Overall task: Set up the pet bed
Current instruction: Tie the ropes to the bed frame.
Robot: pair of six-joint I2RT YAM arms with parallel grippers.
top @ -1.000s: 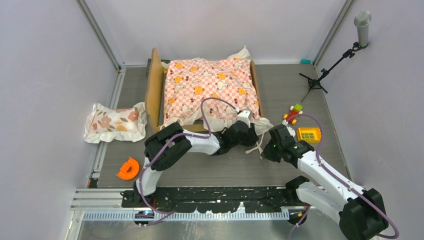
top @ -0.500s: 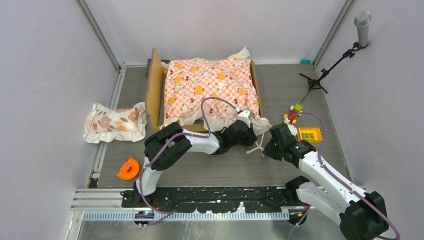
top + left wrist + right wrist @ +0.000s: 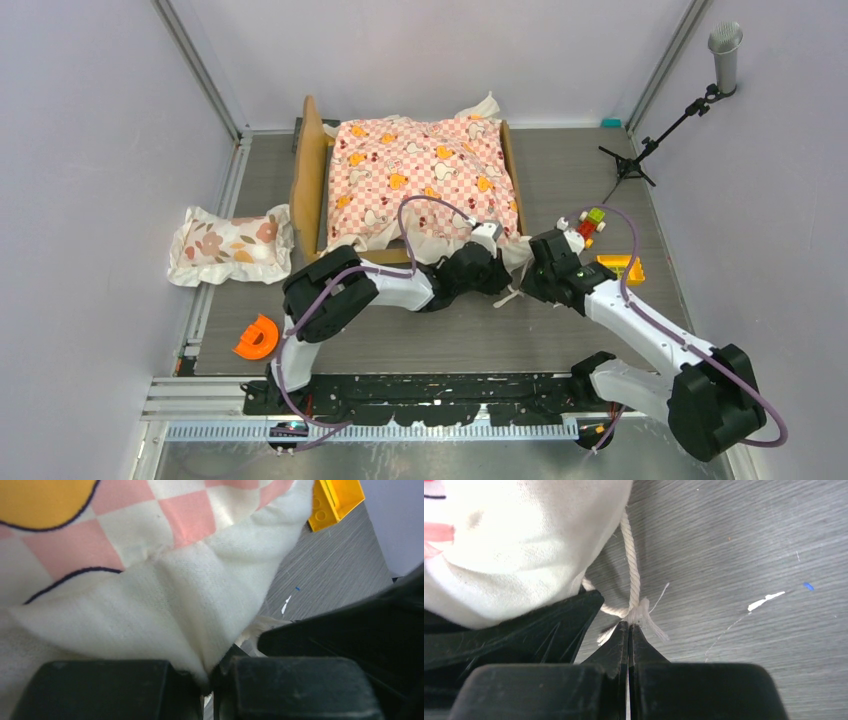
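Sheet hides most of the bed at far centre, only its frame showing; my left gripper pinches the sheet's white corner, and my right gripper, tips pressed together, nips the sheet's cord end.

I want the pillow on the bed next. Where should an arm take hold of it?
Pinch the pillow by its thin ruffled border on the near edge, coming down from above. It lies flat left of the bed, and its plump middle looks too thick for the jaws.
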